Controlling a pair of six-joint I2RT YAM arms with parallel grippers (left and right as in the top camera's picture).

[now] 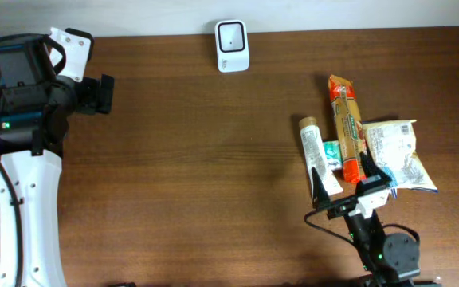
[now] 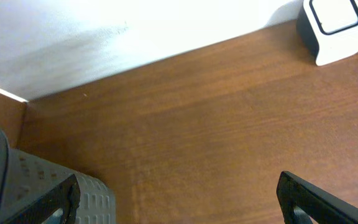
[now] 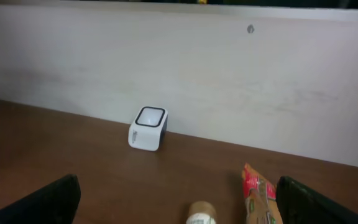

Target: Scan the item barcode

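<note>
Wooden surface (image 1: 213, 159) filling the frame. Along the left edge, white left arm (image 1: 22, 199) reaching up-frame, left tool (image 1: 100, 92) at upper left, spread wide, empty. At lower right, dark right arm (image 1: 381, 247) angled up-frame, right tool (image 1: 345, 180) wide, gripping nothing, at the lower ends of the goods. Right of centre: white pouch (image 1: 397, 151), orange packet (image 1: 347, 119), tube (image 1: 313, 143). At top centre, white scanner (image 1: 232, 45).

matt wood-grain table (image 1: 174, 159); smooth white plastic scanner (image 1: 232, 45); orange packet (image 1: 347, 119) looks like glossy film.
</note>
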